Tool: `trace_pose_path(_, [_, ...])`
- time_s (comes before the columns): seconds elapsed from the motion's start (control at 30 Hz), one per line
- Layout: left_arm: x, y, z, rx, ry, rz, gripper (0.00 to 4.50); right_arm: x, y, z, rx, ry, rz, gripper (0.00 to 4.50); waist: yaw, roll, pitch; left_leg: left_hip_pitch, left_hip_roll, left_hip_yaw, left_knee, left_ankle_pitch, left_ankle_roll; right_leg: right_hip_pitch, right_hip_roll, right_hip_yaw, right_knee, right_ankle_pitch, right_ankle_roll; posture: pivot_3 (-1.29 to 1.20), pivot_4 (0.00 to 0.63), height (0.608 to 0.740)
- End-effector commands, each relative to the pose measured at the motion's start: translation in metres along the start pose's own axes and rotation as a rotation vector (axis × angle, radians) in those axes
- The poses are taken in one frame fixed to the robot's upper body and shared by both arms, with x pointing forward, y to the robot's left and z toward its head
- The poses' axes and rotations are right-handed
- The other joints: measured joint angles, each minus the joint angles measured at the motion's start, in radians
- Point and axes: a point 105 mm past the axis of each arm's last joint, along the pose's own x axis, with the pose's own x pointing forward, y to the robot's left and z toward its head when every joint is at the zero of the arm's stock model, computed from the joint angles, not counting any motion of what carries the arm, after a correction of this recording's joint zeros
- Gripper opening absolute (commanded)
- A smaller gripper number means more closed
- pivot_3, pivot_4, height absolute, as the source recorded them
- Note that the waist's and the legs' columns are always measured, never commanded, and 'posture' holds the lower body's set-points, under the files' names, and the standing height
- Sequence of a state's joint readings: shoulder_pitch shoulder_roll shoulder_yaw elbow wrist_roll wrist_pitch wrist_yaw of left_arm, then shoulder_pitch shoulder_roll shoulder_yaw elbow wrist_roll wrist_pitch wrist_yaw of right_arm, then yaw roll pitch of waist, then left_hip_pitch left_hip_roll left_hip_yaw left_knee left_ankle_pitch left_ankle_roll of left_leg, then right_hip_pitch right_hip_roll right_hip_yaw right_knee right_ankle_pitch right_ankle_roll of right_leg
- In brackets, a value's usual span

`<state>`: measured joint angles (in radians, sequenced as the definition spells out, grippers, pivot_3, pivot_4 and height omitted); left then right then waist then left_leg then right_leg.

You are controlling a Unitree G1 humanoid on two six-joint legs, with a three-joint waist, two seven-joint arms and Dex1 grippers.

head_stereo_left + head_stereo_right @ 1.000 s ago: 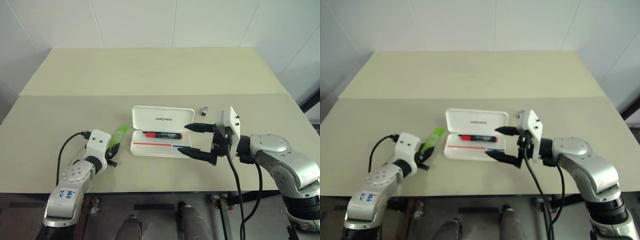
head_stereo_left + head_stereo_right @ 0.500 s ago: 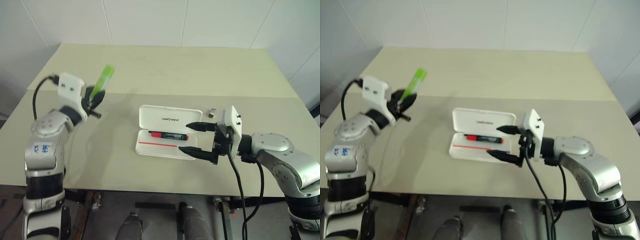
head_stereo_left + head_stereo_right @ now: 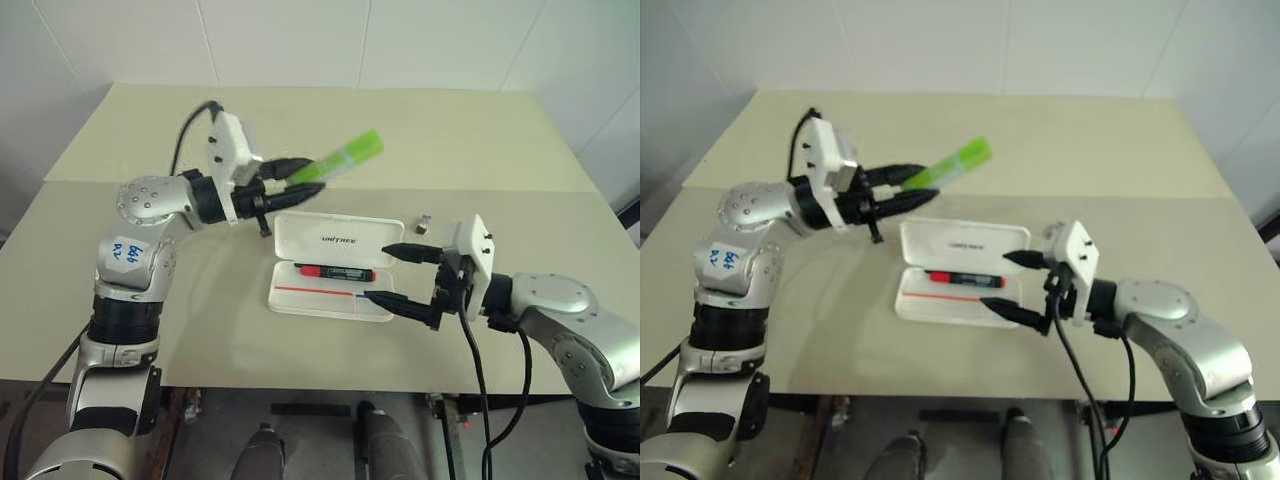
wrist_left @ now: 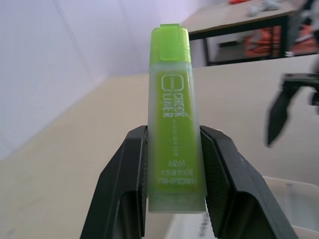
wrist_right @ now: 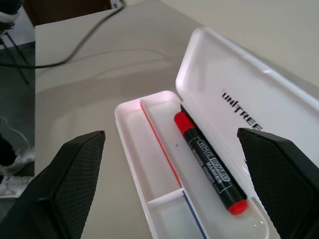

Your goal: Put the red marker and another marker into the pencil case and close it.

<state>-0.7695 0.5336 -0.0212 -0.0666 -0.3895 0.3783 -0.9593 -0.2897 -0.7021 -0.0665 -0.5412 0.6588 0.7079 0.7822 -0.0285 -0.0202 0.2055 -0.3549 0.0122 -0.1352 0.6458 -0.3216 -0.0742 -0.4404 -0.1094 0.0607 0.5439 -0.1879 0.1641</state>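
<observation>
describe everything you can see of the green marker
The green marker is a short, chunky, flat-sided highlighter with a pale translucent green body, a brighter solid green end and white printed lettering along one face. It looks like plastic. It is off the table, clamped near its paler end between the two black fingers of the left hand, with the bright end sticking out past the fingertips. In the head views it slants up and away, above the open pencil case's lid. Nothing else touches it.

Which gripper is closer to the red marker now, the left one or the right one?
Right. The right gripper hangs open at the right end of the pencil case, where the red marker lies. The left gripper holds the green marker above the lid's far side.
</observation>
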Motion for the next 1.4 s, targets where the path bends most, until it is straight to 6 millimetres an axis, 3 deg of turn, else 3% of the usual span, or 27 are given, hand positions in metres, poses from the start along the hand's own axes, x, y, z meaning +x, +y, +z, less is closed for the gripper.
trace_pose_path(0.03, [-0.005, -0.011, -0.002, 0.014, 0.023, -0.075, 1.1, -0.006, 0.005, 0.01, -0.038, -0.021, -0.019, 4.5, -0.001, 0.0, 0.0, 0.0, 0.0, 0.0, 0.0, 0.0, 0.0, 0.0, 0.0, 0.0, 0.001, 0.0, 0.0, 0.0, 0.15, 0.74])
trace_pose_path(0.2, [-0.007, -0.032, -0.017, -0.035, 0.086, -0.222, 1.1, -0.011, 0.007, 0.008, -0.029, -0.019, -0.066, 4.5, 0.003, 0.0, 0.0, 0.001, 0.0, 0.001, 0.002, 0.0, 0.0, -0.001, 0.0, 0.001, 0.005, -0.002, -0.004, 0.0, 0.15, 0.74])
trace_pose_path(0.3, [-0.013, -0.049, -0.037, -0.055, 0.181, -0.329, 1.1, -0.013, 0.009, 0.007, -0.027, -0.014, -0.08, 4.5, 0.002, 0.0, 0.0, 0.001, 0.0, 0.001, 0.003, 0.0, 0.0, -0.001, 0.0, 0.001, 0.005, -0.003, -0.005, 0.0, 0.15, 0.74])
trace_pose_path(0.5, [-0.024, -0.066, -0.055, -0.092, 0.266, -0.423, 1.1, -0.017, 0.013, 0.003, -0.018, 0.0, -0.095, 4.5, 0.001, 0.001, 0.0, 0.002, 0.0, 0.001, 0.002, 0.0, 0.0, -0.001, 0.0, 0.002, 0.006, -0.003, -0.005, 0.0, 0.15, 0.74])
trace_pose_path(0.93, [-0.034, -0.056, -0.092, -0.072, 0.369, -0.349, 1.1, -0.014, 0.027, -0.009, 0.008, 0.034, -0.03, 4.5, 0.003, 0.001, 0.0, 0.002, 0.0, 0.002, 0.003, 0.0, 0.0, -0.001, 0.0, 0.002, 0.007, -0.003, -0.006, 0.0, 0.15, 0.74])
trace_pose_path(1.4, [-0.028, -0.051, -0.106, -0.028, 0.38, -0.32, 1.1, -0.014, 0.022, -0.011, 0.005, 0.04, -0.058, 4.5, 0.004, 0.001, 0.0, 0.002, 0.0, 0.002, 0.003, 0.001, 0.001, -0.001, 0.0, 0.002, 0.008, -0.003, -0.005, 0.0, 0.15, 0.74])
